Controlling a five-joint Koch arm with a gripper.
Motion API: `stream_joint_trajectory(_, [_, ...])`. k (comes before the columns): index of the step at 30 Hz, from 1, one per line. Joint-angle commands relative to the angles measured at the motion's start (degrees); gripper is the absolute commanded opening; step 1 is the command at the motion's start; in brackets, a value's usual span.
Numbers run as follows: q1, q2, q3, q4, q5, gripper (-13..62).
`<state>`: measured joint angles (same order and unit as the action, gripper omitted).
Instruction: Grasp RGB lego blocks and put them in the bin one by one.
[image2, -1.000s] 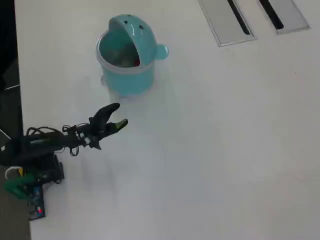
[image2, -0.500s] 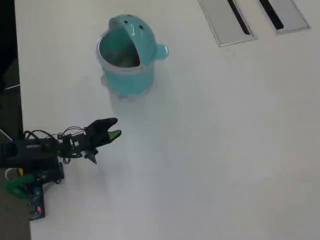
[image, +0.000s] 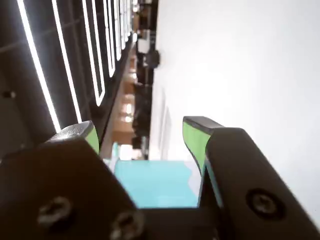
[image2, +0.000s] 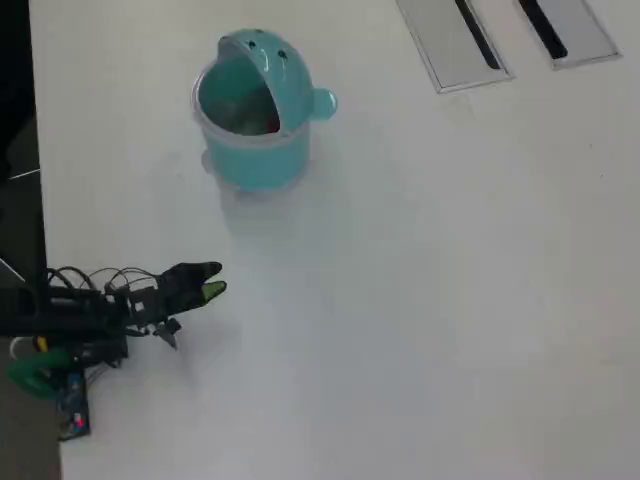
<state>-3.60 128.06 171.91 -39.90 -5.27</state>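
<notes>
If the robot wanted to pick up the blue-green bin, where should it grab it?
Probably the bin's round clear rim, on the open side facing the end effector, one jaw inside and one outside. The body looks too wide for the jaws, the domed lid covers the far side, and the side knob is small and rounded, so it might slip.

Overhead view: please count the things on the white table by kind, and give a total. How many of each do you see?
Teal bin: 1
Grey panels in the tabletop: 2
Robot arm with gripper: 1
Loose lego blocks on the table: 0; something reddish shows inside the bin, too unclear to count.
Total: 4
</notes>
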Motion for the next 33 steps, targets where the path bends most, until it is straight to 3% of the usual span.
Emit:
stream_joint_trajectory(1, [0.0,0.97,0.18,-8.61,2.37,30.4])
stream_joint_trajectory(17, [0.53,2.46,9.84,-11.34,2.81,30.5])
stream_joint_trajectory(33, [2.29,2.55,9.84,6.77,3.16,32.9])
